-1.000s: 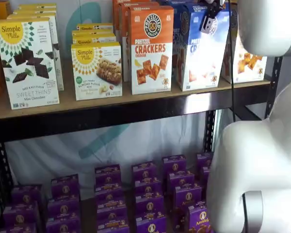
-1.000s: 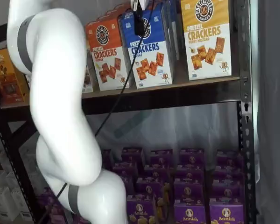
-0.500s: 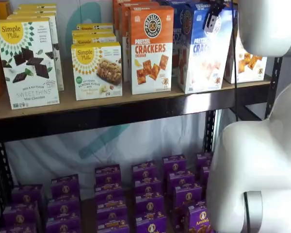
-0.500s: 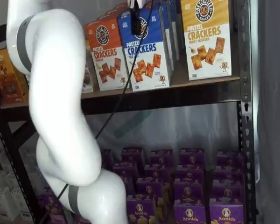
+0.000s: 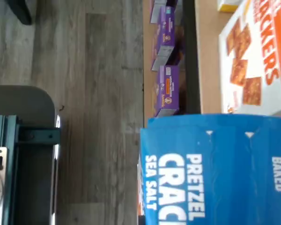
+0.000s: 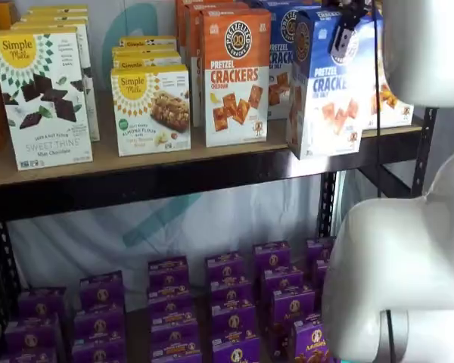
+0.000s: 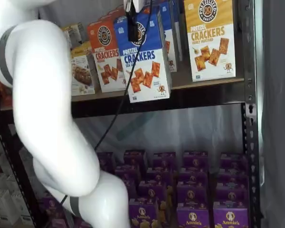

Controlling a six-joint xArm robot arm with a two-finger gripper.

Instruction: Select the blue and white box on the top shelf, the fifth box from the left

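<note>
The blue and white box (image 6: pixel 327 85) reads "PRETZEL CRACKERS" and shows orange crackers. It hangs forward of the top shelf (image 6: pixel 174 178), with its bottom edge in front of the dark rail. It shows in both shelf views (image 7: pixel 143 61), slightly tilted. My gripper (image 6: pixel 341 39) is shut on the box's top; one black finger (image 7: pixel 132 27) lies over the round logo. In the wrist view the box's blue front (image 5: pixel 215 168) fills the lower right close up, and no fingers show.
A second blue box (image 6: pixel 280 68) stays on the shelf behind. The orange cheddar box (image 6: pixel 236 76) stands to its left, the yellow and white box (image 7: pixel 210 40) to its right. Simple Mills boxes (image 6: pixel 150 110) stand further left. Purple boxes (image 6: pixel 227 302) fill the lower level. My white arm (image 7: pixel 52 109) blocks part of the view.
The blue and white box has come forward off the row, out over the shelf's front rail and slightly lower, held by the gripper. The arm has swung with it.
</note>
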